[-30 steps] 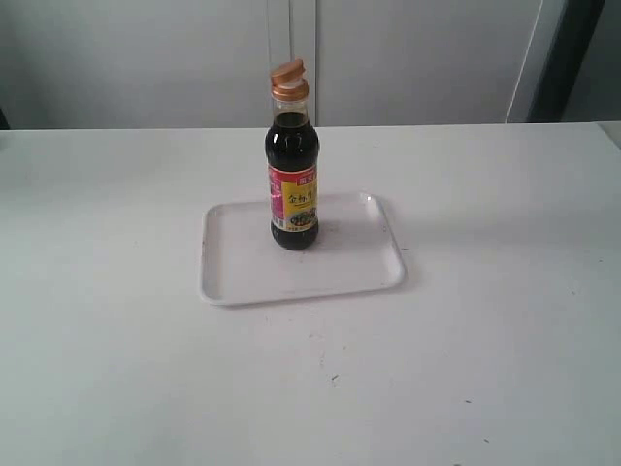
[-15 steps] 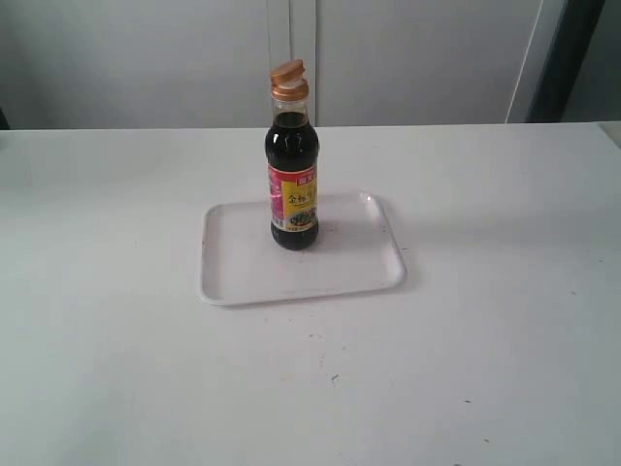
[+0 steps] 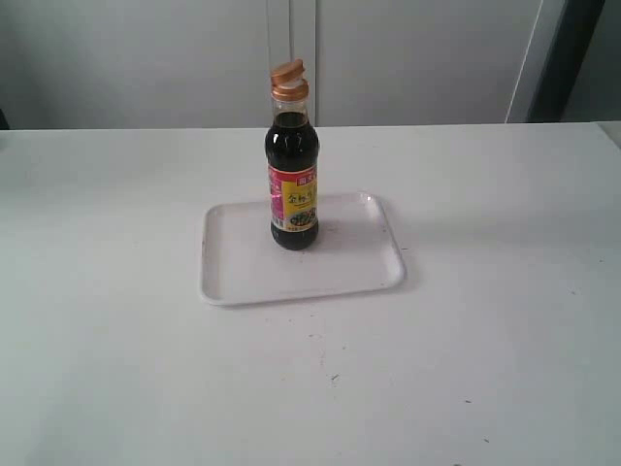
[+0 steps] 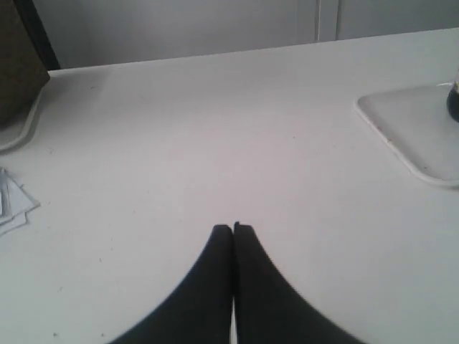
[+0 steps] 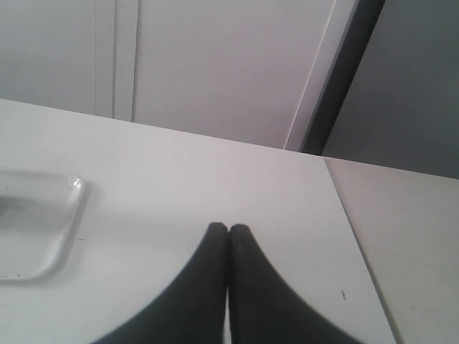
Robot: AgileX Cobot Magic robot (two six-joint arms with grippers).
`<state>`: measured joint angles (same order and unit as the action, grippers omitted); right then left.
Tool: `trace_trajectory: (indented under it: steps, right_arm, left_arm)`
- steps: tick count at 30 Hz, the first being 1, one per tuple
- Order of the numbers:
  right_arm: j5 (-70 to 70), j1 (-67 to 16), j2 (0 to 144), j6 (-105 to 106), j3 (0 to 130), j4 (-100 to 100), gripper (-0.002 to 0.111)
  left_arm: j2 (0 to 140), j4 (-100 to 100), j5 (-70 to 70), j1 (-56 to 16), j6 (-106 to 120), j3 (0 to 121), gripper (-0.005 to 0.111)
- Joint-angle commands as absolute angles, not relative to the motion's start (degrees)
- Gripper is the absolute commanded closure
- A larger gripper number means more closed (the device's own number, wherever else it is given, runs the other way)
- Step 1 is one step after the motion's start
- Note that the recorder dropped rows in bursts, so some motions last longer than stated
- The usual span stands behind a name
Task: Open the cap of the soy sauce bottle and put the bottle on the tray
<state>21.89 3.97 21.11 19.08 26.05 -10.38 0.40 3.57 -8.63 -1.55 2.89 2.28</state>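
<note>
Soy sauce bottle (image 3: pixel 293 184) stands upright on the tray (image 3: pixel 243 277), toward the tray's 12 o'clock edge, with the cap (image 3: pixel 288 76) tipped up at an angle on the neck, so I judge the task essentially done. My left gripper (image 4: pixel 233 228) has its fingers pressed together, holding nothing, over bare table (image 3: pixel 116 369) with the tray's corner off at its 2 o'clock; my right gripper (image 5: pixel 228 228) is likewise closed and empty, the tray's rounded corner showing near its 9 o'clock. Neither arm appears in the exterior view. The main risk I see is a careless sweep inward: the bottle is tall and narrow, and with the cap flipped a knock could tip it and spill. It also sits close to the tray's far rim, so a nudge could walk it off. I have wide open table at 6, 3 and 9 o'clock of the tray; on the right side the table edge is near, and some papers (image 4: pixel 11 204) lie off beyond my left gripper.
</note>
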Motion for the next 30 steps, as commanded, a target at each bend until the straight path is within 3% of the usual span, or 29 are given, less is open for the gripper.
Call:
trace_trajectory:
  steps: [1, 30]
  right_arm:
    - [21.34, 3.71, 20.8, 18.84, 25.78, -10.55, 0.108]
    - [21.71, 3.71, 20.8, 18.84, 25.78, -10.55, 0.108]
  left_arm:
    - [0.0, 4.63, -9.41, -0.11, 0.91, 0.21, 0.107]
    - [0.0, 4.63, -13.05, 0.0, 1.27, 0.0, 0.107]
